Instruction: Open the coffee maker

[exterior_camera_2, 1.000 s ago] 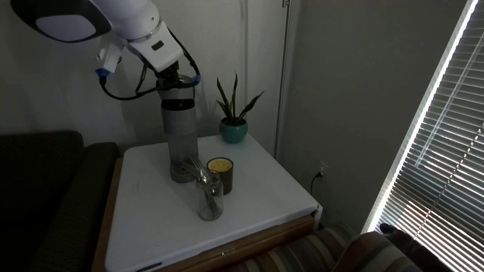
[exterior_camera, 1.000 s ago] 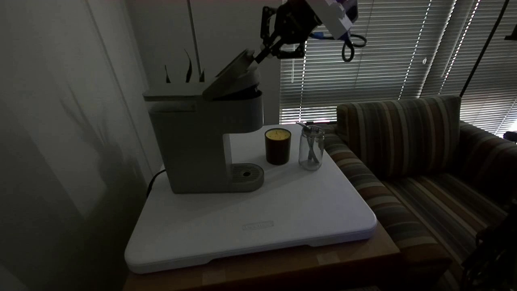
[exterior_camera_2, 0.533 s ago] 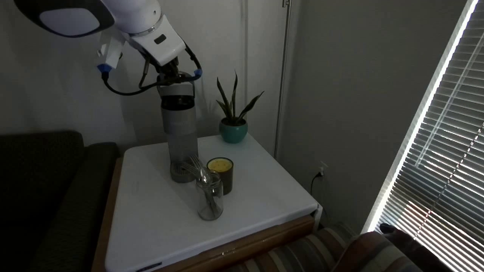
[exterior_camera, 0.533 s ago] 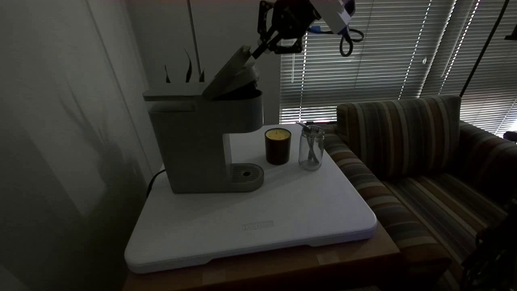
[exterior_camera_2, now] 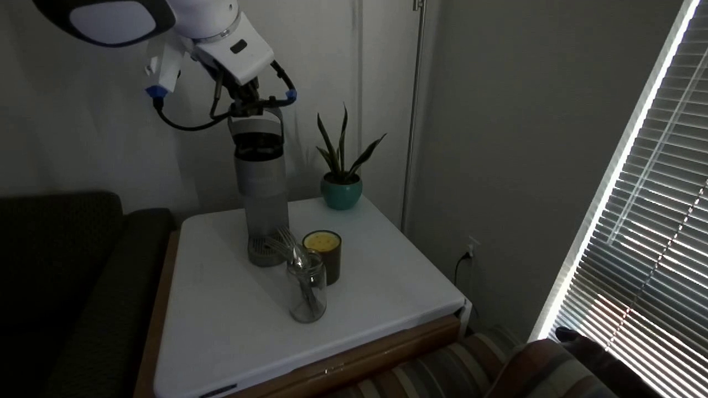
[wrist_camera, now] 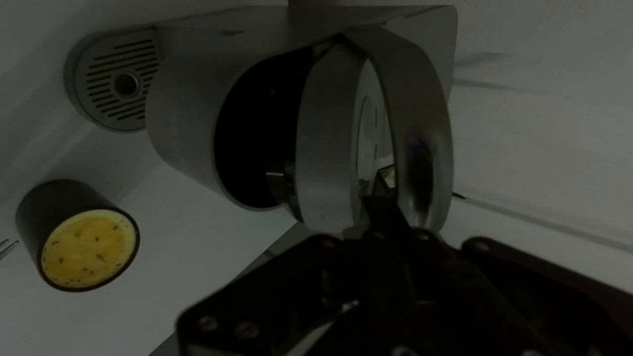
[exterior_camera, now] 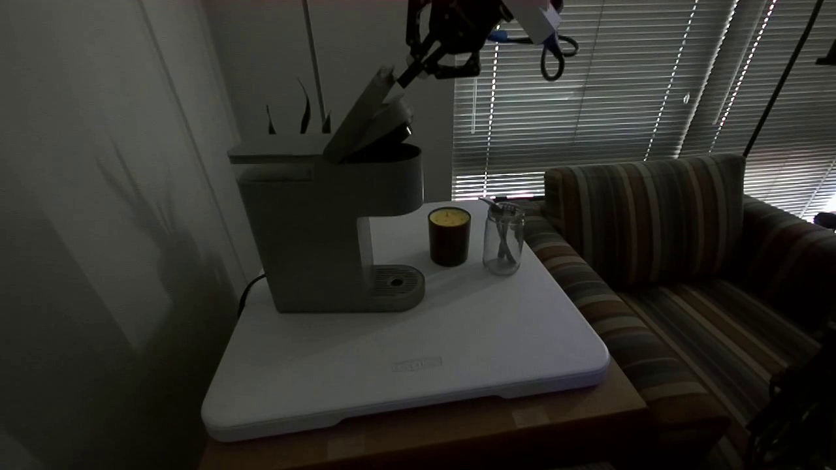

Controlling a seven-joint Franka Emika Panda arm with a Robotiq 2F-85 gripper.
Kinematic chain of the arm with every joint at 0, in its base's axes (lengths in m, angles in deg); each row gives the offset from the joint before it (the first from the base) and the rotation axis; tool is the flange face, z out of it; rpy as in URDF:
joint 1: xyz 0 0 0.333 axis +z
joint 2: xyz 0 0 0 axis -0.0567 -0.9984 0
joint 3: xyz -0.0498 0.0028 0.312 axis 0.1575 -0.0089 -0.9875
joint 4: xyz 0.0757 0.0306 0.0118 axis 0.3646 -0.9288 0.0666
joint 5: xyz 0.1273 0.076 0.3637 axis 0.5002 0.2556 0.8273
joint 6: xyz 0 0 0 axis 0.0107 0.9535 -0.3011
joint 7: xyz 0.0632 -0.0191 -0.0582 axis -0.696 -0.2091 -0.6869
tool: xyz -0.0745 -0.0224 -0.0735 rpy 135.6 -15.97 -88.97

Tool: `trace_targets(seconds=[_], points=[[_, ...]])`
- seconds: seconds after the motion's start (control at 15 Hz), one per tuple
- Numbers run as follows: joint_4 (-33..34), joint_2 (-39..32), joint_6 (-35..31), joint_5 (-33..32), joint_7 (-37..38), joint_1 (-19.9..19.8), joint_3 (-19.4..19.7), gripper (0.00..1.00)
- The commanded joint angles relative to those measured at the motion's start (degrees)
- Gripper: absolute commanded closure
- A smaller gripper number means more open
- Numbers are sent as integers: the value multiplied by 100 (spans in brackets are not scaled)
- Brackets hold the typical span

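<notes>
Currently the coffee maker [exterior_camera: 307, 235] is standing on the surface [exterior_camera: 483, 343], its lid [exterior_camera: 360, 114] leaning open, probably not fully. Above the front of the coffee maker, the tool [wrist_camera: 381, 205] is hanging clenched, grasping nothing; its tip is seemingly sitting in the gap between lid and handle [wrist_camera: 420, 116], though I cannot tell if it is touching. The step is asking, I think, for lifting and pushing toward the coffee maker's back, following the lid's own arc. Pushing too flat may be sliding the coffee maker; slipping out may be letting the lid fall.
</notes>
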Motion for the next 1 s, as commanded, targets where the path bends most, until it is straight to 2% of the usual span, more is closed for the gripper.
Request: trace_targets(seconds=[0.0,0.93], points=[[278,-88,251,-263,180,164,183,100],[705,-112,537,-1022,587,574,589,100]])
